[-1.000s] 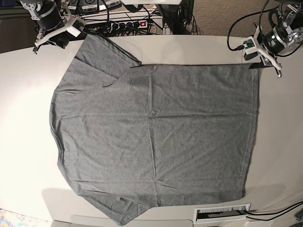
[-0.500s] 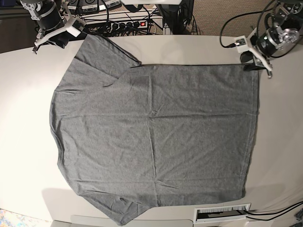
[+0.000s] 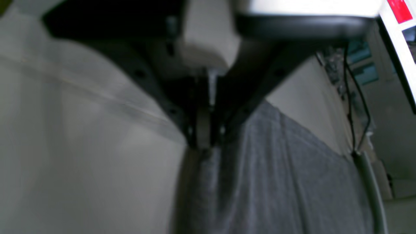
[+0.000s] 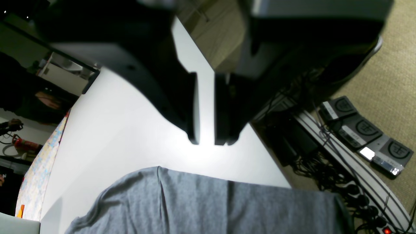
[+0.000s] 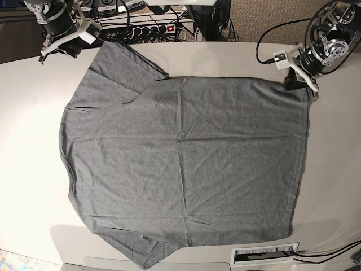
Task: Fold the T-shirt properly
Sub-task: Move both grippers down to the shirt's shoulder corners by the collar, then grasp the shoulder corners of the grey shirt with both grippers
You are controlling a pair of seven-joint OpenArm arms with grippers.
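Observation:
The grey T-shirt lies spread flat on the white table, with one sleeve at the back left and the hem along the right. My left gripper sits on the shirt's back right corner. In the left wrist view the left gripper has its black fingers pinched together on the edge of the T-shirt. My right gripper hovers off the back left sleeve. In the right wrist view the right gripper shows a narrow gap with nothing in it, above bare table just short of the T-shirt.
A power strip with cables lies beyond the table's back edge. Foot pedals rest on the carpet there. A white slotted piece sits at the front edge. Bare table borders the shirt on the left and right.
My left gripper has moved down onto the shirt's back right corner and closed on it. The right arm and the shirt have stayed put.

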